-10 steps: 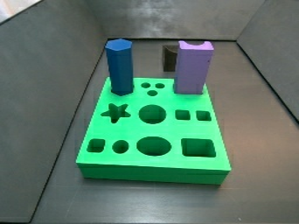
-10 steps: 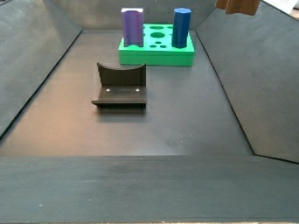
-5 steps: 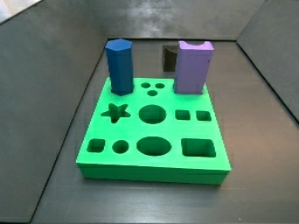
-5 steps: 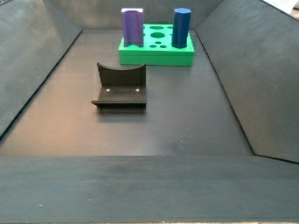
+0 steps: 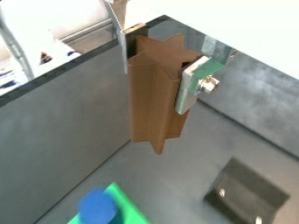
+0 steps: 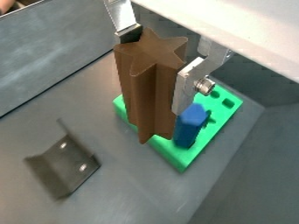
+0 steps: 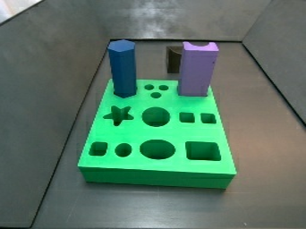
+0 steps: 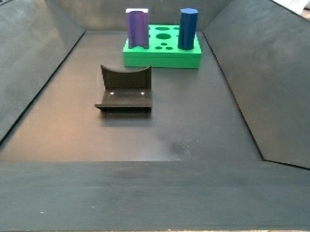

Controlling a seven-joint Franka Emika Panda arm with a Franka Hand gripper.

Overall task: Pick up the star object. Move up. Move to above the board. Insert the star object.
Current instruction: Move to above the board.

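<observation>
In both wrist views my gripper (image 5: 156, 63) (image 6: 156, 58) is shut on the star object (image 5: 155, 96) (image 6: 142, 92), a tall dark brown ridged prism that hangs upright between the silver fingers (image 6: 191, 80), high above the floor. The green board (image 7: 156, 134) (image 8: 162, 54) with its cut-out holes lies on the floor; its star hole (image 7: 117, 114) is empty. The board also shows below the held piece in a wrist view (image 6: 205, 136). The gripper and the star object are out of view in both side views.
A blue hexagonal column (image 7: 121, 67) (image 8: 189, 27) (image 6: 187, 125) and a purple notched column (image 7: 198, 68) (image 8: 138, 27) stand in the board's far holes. The dark fixture (image 8: 123, 88) (image 6: 62, 162) (image 5: 247, 191) stands on the floor apart from the board. Grey walls enclose the floor.
A brown corner of the held piece at the upper edge of a side view one second ago has gone out of view. The board and columns have not moved.
</observation>
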